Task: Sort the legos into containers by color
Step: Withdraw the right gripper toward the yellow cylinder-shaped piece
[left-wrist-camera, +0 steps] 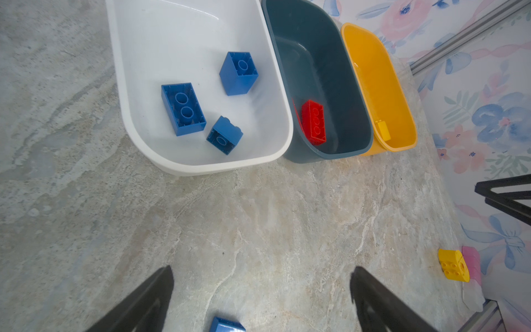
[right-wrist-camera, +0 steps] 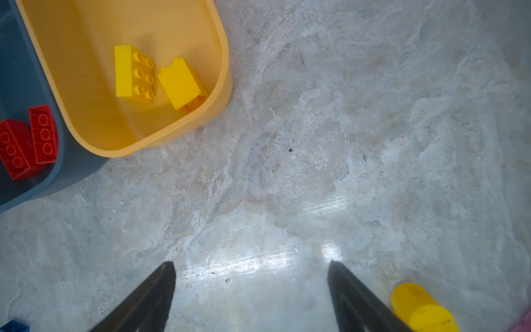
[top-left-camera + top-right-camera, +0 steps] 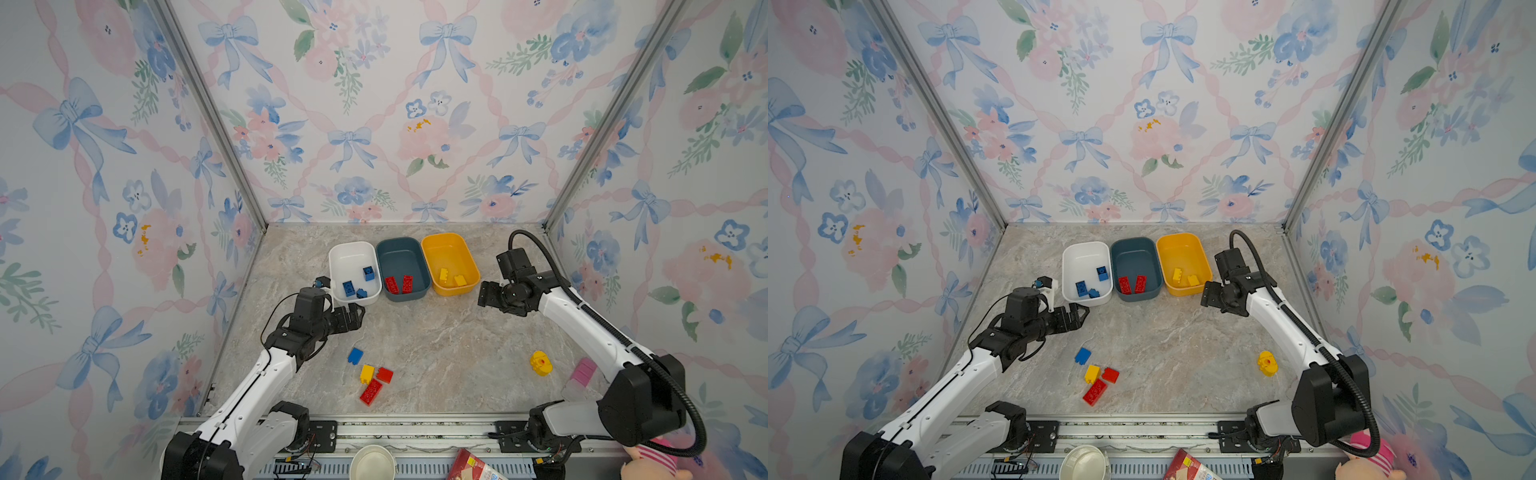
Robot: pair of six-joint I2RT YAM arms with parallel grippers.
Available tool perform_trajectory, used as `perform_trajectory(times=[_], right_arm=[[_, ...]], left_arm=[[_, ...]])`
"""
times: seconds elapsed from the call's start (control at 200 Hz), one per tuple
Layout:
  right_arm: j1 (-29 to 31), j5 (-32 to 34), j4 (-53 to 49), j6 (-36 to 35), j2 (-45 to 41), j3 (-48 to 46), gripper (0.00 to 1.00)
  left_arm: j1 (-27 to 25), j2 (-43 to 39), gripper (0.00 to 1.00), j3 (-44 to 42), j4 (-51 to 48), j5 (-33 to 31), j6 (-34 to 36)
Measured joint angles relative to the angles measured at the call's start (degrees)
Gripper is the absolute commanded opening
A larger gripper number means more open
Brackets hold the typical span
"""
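Floral wallpaper (image 3: 374,124) with blue bows is seen on the walls behind a marbled counter (image 3: 436,332), at the back of which three tubs are lined up side by side: a white tub (image 3: 351,255), a teal tub (image 3: 401,255) and a yellow tub (image 3: 449,253). Three blue bricks (image 3: 348,288) are held in the white tub, two red bricks (image 3: 407,284) lie next to each other in the teal tub, and two yellow bricks (image 3: 444,275) are found at the near end of the yellow tub. Four pieces are left loose on the counter, nearer the front and left of centre: a blue brick (image 3: 355,356), and just in front of it a yellow brick (image 3: 367,373), a small red brick (image 3: 385,375) and a long red brick (image 3: 371,392) grouped closely together. A rounded yellow piece (image 3: 540,363) is seen well apart on the right, near a pink block (image 3: 583,371). The left pincer (image 3: 358,309) is positioned just in front of the white tub's near end, its jaws spread wide with nothing between them. The right pincer (image 3: 482,294) is placed just beside the near right corner of the yellow tub; its jaws are likewise parted and nothing is gripped.
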Motion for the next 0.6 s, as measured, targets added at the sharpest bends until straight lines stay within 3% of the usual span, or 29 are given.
perform_trajectory(times=[0.395,0.6], right_arm=[[-11.39,-0.04,-4.33,2.71,-7.63,-12.13,1.0],[-18.99,-1.11,-5.25,3.82,-8.7,-14.97,0.97]], left_arm=[[-0.2,0.46,0.98,-0.13,0.04,0.17,0.0],[-0.26,0.94,0.98,-0.17,0.04,0.35,0.0]])
